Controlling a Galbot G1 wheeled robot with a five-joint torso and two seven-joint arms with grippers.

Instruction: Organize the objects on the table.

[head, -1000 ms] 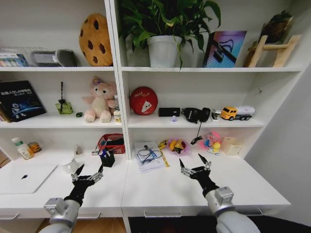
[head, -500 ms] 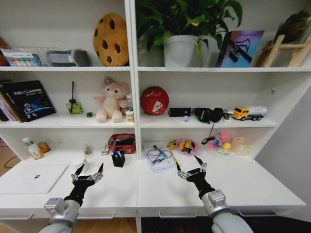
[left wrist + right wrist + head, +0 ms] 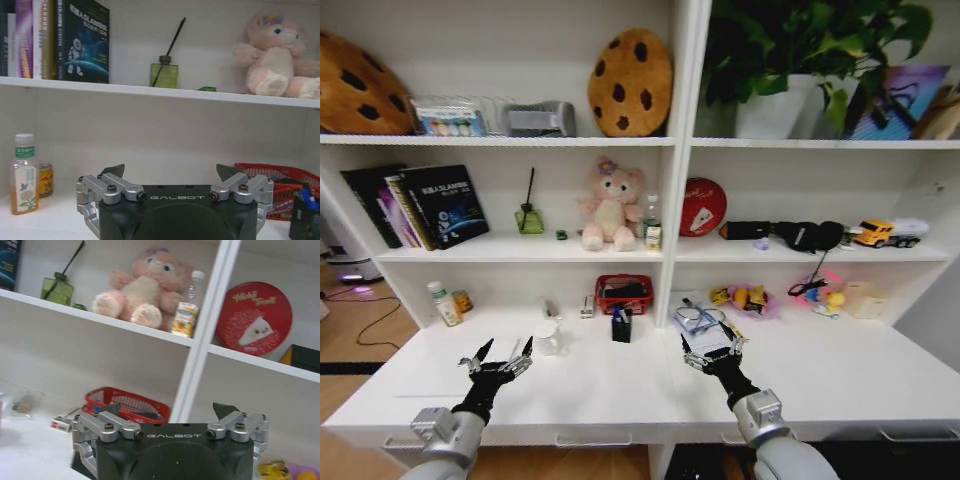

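**A:** What might have gone wrong from there?

**B:** Both hands hovered well above the long white surface (image 3: 620,385) with nothing in them. The left hand (image 3: 500,362) had its fingers spread, and so did the right hand (image 3: 712,354). My worry was the right one: it hung just in front of a pile of papers with a coiled cable on top (image 3: 704,328), so a forward reach could have snagged the cable and dragged the sheets.

**A:** And the left side?

**B:** A small white cup (image 3: 549,341) stood just ahead and to the right of the left hand. It looked light, so a careless sweep would likely have tipped it.

**A:** Where were the loose things relative to the hands?

**B:** All farther back, toward the shelving. A clear bottle with a green label (image 3: 444,304) and a small amber jar (image 3: 464,301) stood well to the left of the left hand. A black pen cup holding blue-capped pens (image 3: 621,325) sat between the two hands, with a red mesh basket (image 3: 624,293) behind it. A tiny green toy car (image 3: 561,235) rested on the shelf above, beside the pink plush bear (image 3: 610,205).
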